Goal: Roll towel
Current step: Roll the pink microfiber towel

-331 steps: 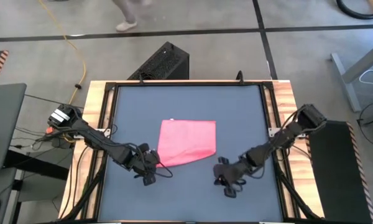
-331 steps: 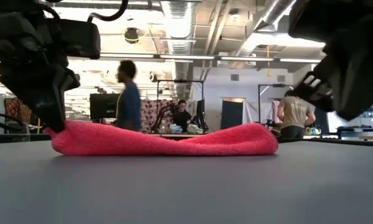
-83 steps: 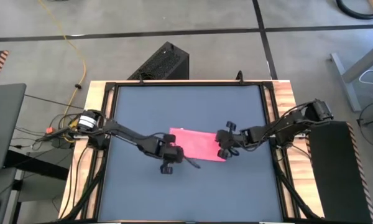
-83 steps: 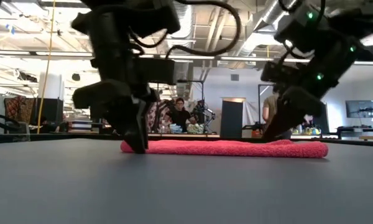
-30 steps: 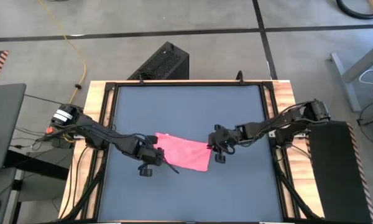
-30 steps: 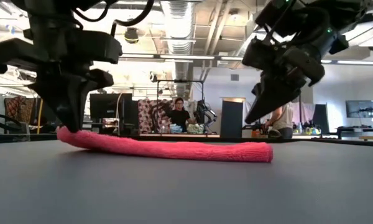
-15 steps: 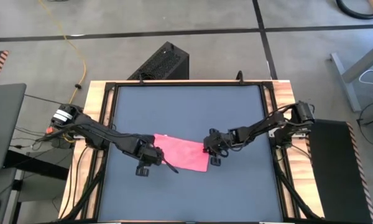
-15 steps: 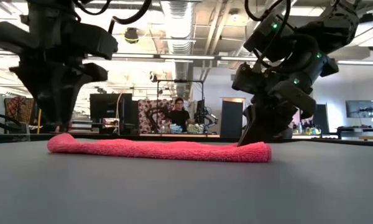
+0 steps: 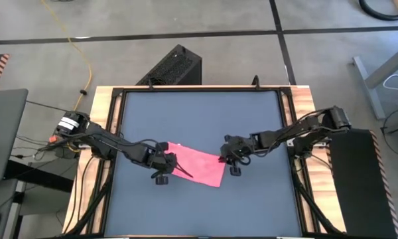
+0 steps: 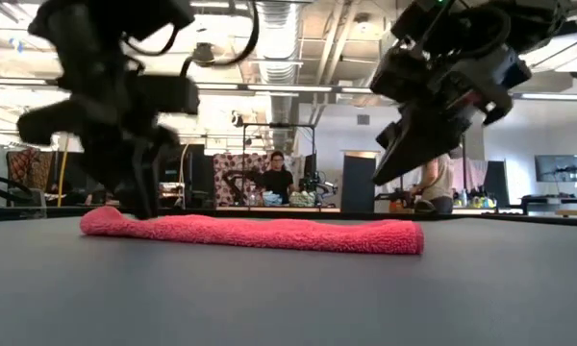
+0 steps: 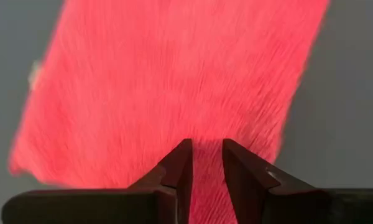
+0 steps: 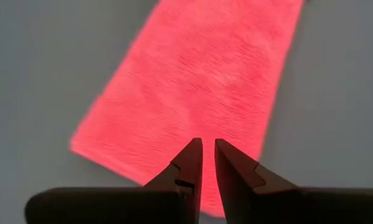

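The pink towel lies as a flat folded strip on the dark tabletop, slanting from left to near right. In the low view the towel rests along its whole length. My left gripper stands over the strip's left end, pointing steeply down. Its fingers are a little apart, and the towel shows between them. My right gripper hangs clear above the right end with a narrow gap between its fingers and nothing in it. My left gripper has its fingertips down at the top of the towel's left end, coming from above. I cannot tell whether they touch the cloth. The towel lies flat and slack under them.
Bare dark tabletop lies all around the towel, framed by black rails and wooden side boards. A black box stands on the floor beyond the far edge. In the low view, people show in the room behind the table.
My left gripper has let go of the towel's left end, which was lifted and now lies flat. The gripper has since come down over that end, a little toward the table's right. My right gripper dipped onto the towel's right end and has risen clear again.
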